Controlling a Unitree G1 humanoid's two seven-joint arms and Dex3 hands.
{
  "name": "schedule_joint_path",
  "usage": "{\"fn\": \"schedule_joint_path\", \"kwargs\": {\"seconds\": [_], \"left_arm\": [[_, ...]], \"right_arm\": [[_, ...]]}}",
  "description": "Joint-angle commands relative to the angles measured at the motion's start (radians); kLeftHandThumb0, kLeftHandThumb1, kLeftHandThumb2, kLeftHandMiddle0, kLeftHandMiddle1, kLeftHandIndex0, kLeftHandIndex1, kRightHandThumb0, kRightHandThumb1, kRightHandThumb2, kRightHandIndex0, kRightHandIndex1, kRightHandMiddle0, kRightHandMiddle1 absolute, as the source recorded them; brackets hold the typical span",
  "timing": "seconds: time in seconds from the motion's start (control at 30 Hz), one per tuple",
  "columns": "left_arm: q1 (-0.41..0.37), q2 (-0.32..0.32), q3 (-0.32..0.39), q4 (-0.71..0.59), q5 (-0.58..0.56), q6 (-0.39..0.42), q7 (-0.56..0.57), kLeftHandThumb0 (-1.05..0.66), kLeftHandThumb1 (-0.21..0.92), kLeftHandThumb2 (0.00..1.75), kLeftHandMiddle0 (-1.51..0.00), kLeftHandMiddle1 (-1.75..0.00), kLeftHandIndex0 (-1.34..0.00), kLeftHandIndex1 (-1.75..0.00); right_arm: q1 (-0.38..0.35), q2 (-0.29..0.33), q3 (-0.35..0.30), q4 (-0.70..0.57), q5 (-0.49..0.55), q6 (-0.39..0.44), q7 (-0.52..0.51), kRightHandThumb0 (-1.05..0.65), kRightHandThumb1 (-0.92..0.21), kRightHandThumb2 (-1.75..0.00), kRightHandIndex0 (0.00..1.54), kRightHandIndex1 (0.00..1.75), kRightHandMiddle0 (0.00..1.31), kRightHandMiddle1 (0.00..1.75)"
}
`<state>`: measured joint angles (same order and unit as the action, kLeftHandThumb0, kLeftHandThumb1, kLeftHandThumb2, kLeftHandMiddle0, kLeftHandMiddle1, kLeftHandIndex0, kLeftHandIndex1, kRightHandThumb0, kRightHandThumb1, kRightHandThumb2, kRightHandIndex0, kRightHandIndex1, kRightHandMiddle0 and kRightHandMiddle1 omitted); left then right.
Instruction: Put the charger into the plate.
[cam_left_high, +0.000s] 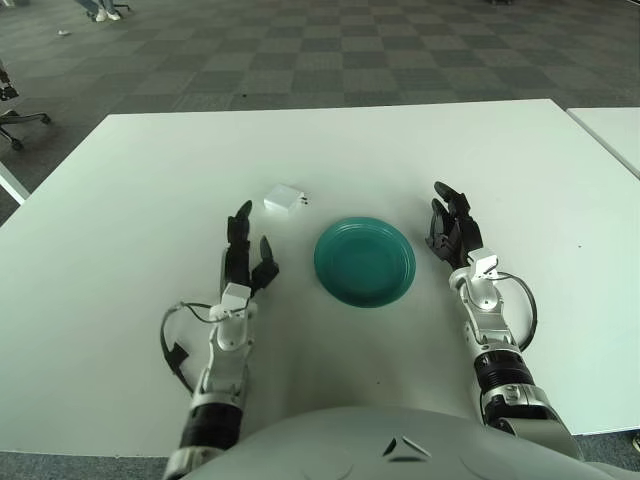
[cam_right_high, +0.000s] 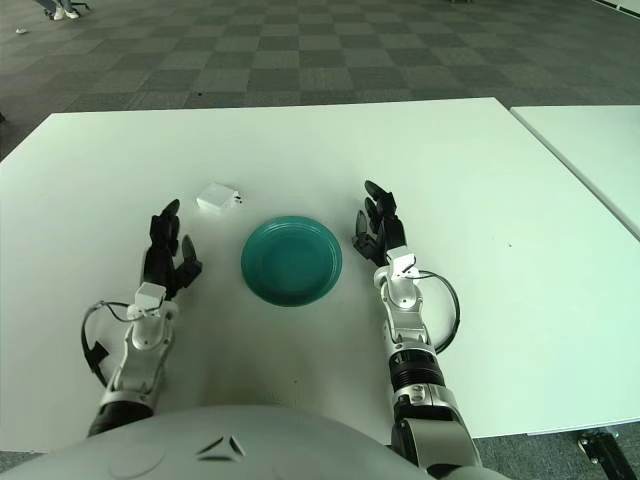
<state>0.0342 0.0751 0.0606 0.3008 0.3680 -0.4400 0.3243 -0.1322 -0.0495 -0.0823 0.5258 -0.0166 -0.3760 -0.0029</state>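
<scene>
A small white charger (cam_left_high: 284, 199) lies on the white table (cam_left_high: 150, 180), just behind and left of a teal plate (cam_left_high: 365, 261). The plate holds nothing. My left hand (cam_left_high: 246, 250) is open, fingers spread, resting over the table to the left of the plate and a short way in front of the charger, apart from it. My right hand (cam_left_high: 451, 226) is open and idle just to the right of the plate.
A second white table (cam_left_high: 615, 130) stands at the far right, across a narrow gap. Grey checkered carpet (cam_left_high: 330, 50) lies beyond the table's far edge. An office chair base (cam_left_high: 15, 118) shows at the far left.
</scene>
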Motion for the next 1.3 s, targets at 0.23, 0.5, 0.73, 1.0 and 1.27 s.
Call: {"fn": "schedule_joint_path", "kwargs": {"seconds": [0.23, 0.5, 0.73, 1.0, 1.27], "left_arm": [[-0.328, 0.298, -0.092, 0.191, 0.313, -0.007, 0.146, -1.04, 0.92, 0.64, -0.16, 0.0, 0.0, -0.56], [-0.532, 0.534, -0.215, 0.313, 0.374, -0.075, -0.082, -1.05, 0.92, 0.55, -0.1, 0.0, 0.0, -0.69], [-0.669, 0.583, -0.314, 0.367, 0.443, -0.031, -0.187, -1.05, 0.92, 0.41, -0.07, 0.0, 0.0, -0.68], [-0.869, 0.595, -0.468, 0.617, 0.54, -0.067, -0.227, -1.05, 0.92, 0.35, -0.07, 0.0, 0.0, -0.67], [-0.949, 0.601, -0.524, 0.754, 0.494, -0.209, -0.317, -1.05, 0.92, 0.34, -0.1, -0.01, 0.0, -0.84]], "right_arm": [[0.052, 0.011, 0.0, 0.112, 0.003, 0.097, -0.008, -0.78, -0.92, -0.8, 0.2, 0.0, 0.0, 0.57], [0.034, 0.011, -0.002, 0.144, 0.005, 0.089, -0.009, -0.78, -0.92, -0.81, 0.18, 0.0, 0.0, 0.58], [0.022, 0.016, -0.006, 0.172, 0.007, 0.078, -0.013, -0.78, -0.92, -0.81, 0.18, 0.0, 0.0, 0.58], [0.014, 0.022, 0.001, 0.217, -0.004, 0.046, -0.026, -0.81, -0.92, -0.81, 0.18, 0.0, 0.0, 0.56], [0.007, 0.024, 0.007, 0.255, -0.012, 0.024, -0.04, -0.81, -0.92, -0.82, 0.16, 0.0, 0.0, 0.52]]}}
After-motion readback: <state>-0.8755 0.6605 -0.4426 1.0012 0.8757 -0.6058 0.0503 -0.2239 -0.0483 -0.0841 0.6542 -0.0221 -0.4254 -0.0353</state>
